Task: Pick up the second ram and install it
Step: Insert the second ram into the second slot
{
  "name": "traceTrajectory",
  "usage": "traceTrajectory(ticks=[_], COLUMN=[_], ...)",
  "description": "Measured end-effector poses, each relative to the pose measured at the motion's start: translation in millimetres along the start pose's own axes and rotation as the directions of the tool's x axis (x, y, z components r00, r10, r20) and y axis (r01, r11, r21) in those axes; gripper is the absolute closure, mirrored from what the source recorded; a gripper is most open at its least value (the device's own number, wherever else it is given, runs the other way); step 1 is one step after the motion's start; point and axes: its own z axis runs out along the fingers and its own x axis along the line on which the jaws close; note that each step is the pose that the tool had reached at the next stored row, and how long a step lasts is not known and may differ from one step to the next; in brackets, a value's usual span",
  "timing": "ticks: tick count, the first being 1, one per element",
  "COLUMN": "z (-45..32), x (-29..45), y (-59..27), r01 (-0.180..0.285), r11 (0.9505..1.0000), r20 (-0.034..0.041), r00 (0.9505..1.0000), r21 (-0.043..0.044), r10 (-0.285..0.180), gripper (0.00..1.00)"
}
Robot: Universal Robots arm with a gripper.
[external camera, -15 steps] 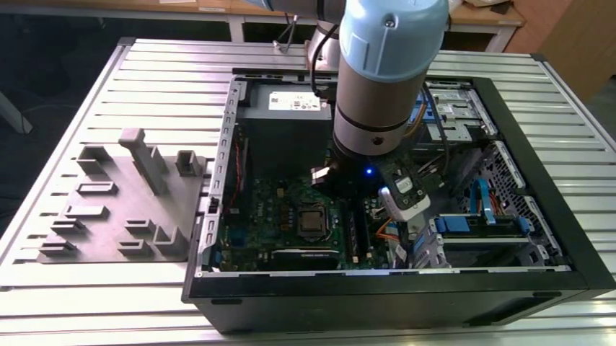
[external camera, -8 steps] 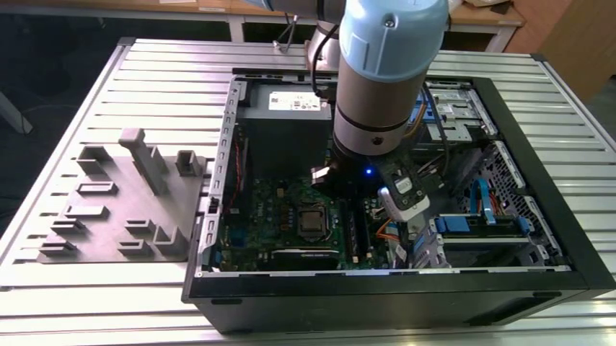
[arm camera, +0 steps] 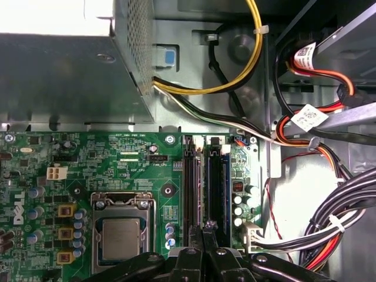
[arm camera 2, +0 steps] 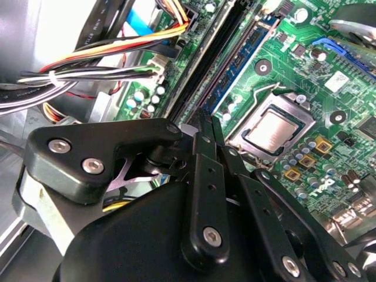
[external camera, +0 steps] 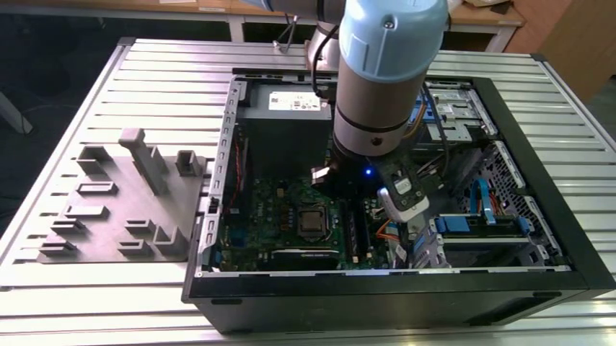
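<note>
Gripper (arm camera: 203, 235) fingers (arm camera 2: 202, 153) are pinched together on the second ram (arm camera: 210, 188), a dark strip standing edge-on in the motherboard (arm camera: 88, 158) slots. At its 9 o'clock is the CPU socket (arm camera: 120, 235); at 12, the power supply (arm camera: 64, 76).

Even indoor light, with washed-out patches in the wrist views

The slatted table (external camera: 97, 295) is evenly and softly lit; the computer case (external camera: 405, 303) interior is left dimmer. In both wrist views, glare is burnt to white at one corner, and the gripper's (arm camera 2: 205, 117) near black parts are rendered soft.
</note>
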Motion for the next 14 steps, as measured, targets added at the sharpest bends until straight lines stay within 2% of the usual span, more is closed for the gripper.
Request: traceTrajectory(ticks=[14], z=[2.7], x=[0.2], y=[-0.2], r01=[-0.001], r11=[1.0000], r20=[0.0001], r00=[1.0000], r21=[0.0000], r10=[0.001], gripper=[0.91])
